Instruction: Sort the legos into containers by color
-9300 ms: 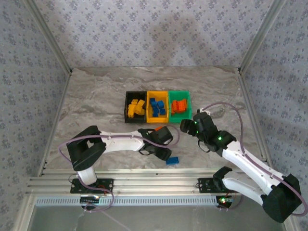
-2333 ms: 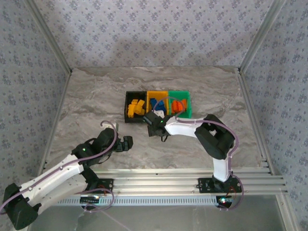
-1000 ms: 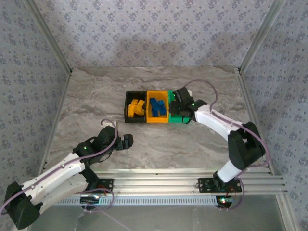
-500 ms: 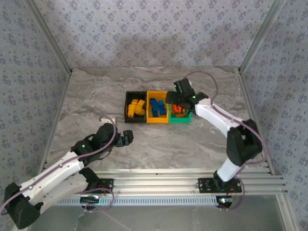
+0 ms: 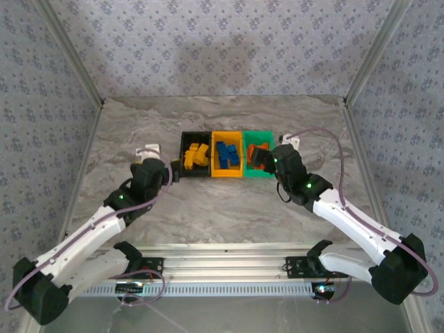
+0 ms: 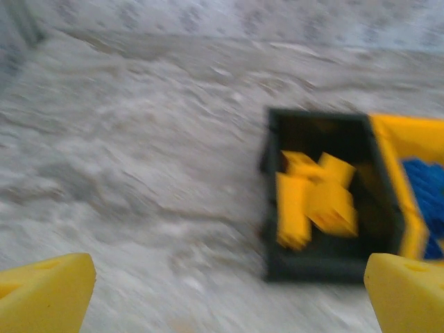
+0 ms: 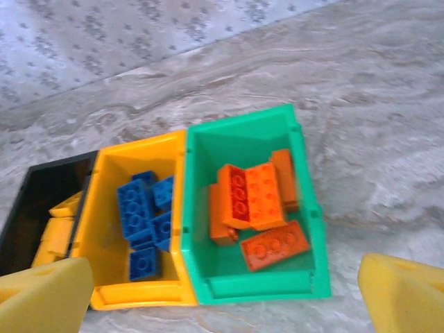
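Three bins stand in a row mid-table. The black bin holds yellow legos, the yellow-orange bin holds blue legos, and the green bin holds orange-red legos. My left gripper hovers just left of the black bin's near corner, open, its yellow pads wide apart with bare table between them. My right gripper is over the green bin's right side, open, with nothing between its pads.
The marble table ends at patterned walls on three sides, with metal rails along the near edge. The left wrist view is blurred by motion.
My left arm swung up from the front left to beside the black bin. My right arm rose at the green bin, and its gripper now sits over the bin's right side.
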You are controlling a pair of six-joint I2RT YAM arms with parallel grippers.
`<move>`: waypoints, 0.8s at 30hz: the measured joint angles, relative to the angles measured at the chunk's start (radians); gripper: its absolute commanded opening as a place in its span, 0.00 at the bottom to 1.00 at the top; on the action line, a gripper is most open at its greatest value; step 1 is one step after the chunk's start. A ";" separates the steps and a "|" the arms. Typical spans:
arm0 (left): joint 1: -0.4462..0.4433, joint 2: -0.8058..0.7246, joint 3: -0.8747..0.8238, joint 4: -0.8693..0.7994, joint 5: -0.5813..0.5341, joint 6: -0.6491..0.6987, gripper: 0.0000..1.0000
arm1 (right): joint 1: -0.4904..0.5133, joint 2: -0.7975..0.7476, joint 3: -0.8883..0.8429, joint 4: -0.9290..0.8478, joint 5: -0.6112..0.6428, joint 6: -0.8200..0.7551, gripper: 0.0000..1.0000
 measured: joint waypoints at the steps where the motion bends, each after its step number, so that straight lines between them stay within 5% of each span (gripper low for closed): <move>1: 0.060 0.033 0.004 0.035 -0.005 0.030 1.00 | -0.001 -0.011 -0.017 -0.002 0.009 0.008 1.00; 5: 0.307 0.212 0.010 0.166 0.004 0.115 1.00 | -0.031 -0.053 -0.065 -0.008 0.015 0.019 1.00; 8: 0.411 0.359 0.008 0.243 0.020 0.179 1.00 | -0.068 -0.069 -0.080 -0.007 0.015 0.019 1.00; 15: 0.438 0.541 -0.151 0.572 0.085 0.341 1.00 | -0.142 -0.117 -0.148 -0.004 0.015 0.019 1.00; 24: 0.517 0.593 -0.195 0.819 0.239 0.364 1.00 | -0.224 -0.166 -0.225 0.066 0.022 -0.074 1.00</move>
